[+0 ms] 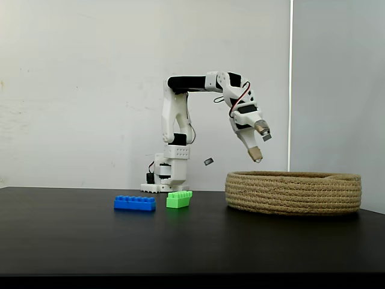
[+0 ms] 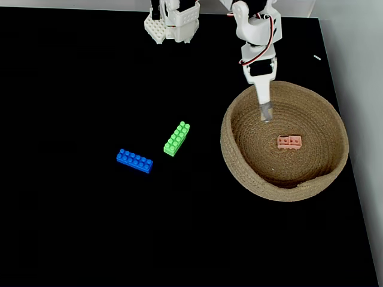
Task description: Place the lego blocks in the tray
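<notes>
Salmon brick (image 2: pixel 289 142) sits in the rope basket (image 2: pixel 239 158); my gripper (image 1: pixel 260 143) hangs above, fully open, empty. Next grab: green brick (image 2: pixel 177 138), center frame, beside the blue brick (image 2: pixel 134 161).

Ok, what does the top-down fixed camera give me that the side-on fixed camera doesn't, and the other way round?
The top-down fixed view shows the inside of the tray, with the salmon-orange brick lying in it. The side-on fixed view shows height: the gripper hangs above the tray's rim, clear of it, jaws apart and holding nothing. Both fixed views show the blue brick and green brick on the table outside the tray.
</notes>
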Available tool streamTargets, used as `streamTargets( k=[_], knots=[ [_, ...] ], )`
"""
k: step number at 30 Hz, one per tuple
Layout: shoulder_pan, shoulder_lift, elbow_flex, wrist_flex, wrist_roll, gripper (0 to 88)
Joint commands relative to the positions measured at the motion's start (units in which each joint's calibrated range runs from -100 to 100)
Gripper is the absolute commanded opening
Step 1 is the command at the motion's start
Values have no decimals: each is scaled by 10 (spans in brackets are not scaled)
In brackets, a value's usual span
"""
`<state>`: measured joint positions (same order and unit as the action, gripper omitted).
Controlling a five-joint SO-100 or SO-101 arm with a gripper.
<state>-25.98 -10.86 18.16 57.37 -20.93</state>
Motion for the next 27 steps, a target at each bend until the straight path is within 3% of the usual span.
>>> streamTargets(
  k=[1,4,7,22,27],
  knots=[
    [88,-27,-52,88,-21,348],
    [154,-46,-63,136,-26,332],
    [201,-75,-33,131,5,295],
    [344,-84,76,87,321,372],
    [352,-25,46,128,379,352]
  ],
)
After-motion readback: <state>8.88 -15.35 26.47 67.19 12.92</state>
